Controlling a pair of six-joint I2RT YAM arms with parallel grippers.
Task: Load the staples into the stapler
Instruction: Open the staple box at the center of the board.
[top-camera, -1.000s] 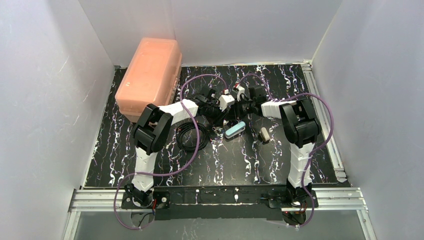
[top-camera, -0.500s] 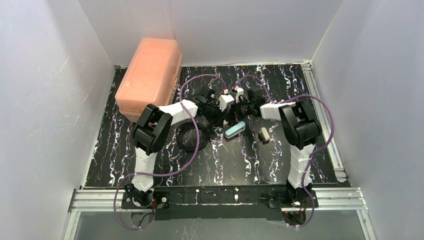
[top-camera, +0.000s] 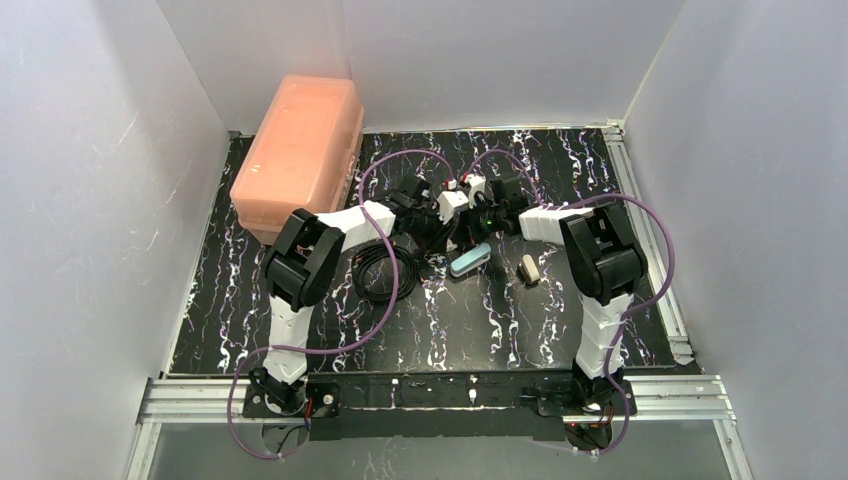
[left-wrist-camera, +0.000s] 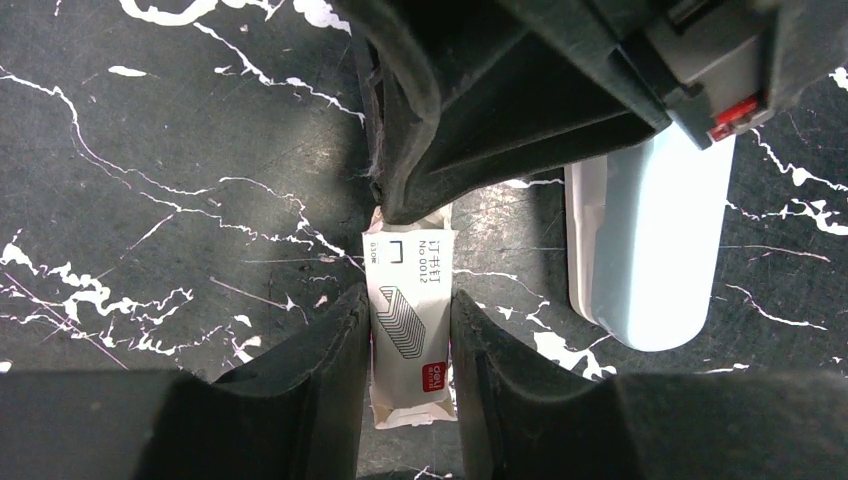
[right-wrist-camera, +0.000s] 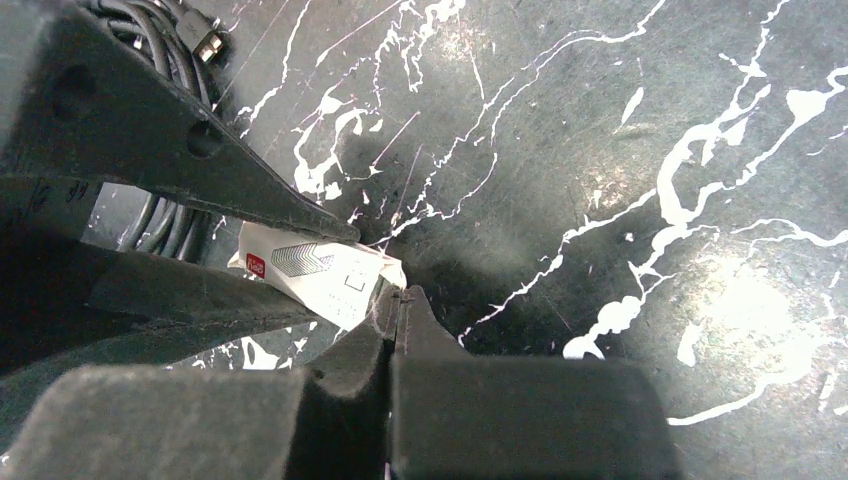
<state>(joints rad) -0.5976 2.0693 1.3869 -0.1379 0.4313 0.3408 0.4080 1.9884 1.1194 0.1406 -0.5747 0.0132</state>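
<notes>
A white cardboard sleeve (left-wrist-camera: 410, 320) printed with a staple drawing lies between my left gripper's (left-wrist-camera: 408, 345) fingers, which press both its long sides. The staples stay hidden inside it. My right gripper (right-wrist-camera: 401, 296) is shut, its tips against the sleeve's (right-wrist-camera: 320, 268) torn end flap; whether it pinches the flap I cannot tell. In the top view both grippers (top-camera: 447, 232) (top-camera: 470, 225) meet low over the mat's middle. The light-blue stapler (left-wrist-camera: 640, 250) lies flat just beside the sleeve, untouched, also seen in the top view (top-camera: 470, 260).
A small white block (top-camera: 529, 268) lies right of the stapler. A coil of black cable (top-camera: 375, 270) sits by the left arm. A pink lidded box (top-camera: 300, 150) stands at the back left. White walls close in the black marbled mat (top-camera: 430, 330).
My right gripper has closed from partly open and its arm has edged left toward the sleeve. The left gripper keeps its hold; stapler and block have not moved.
</notes>
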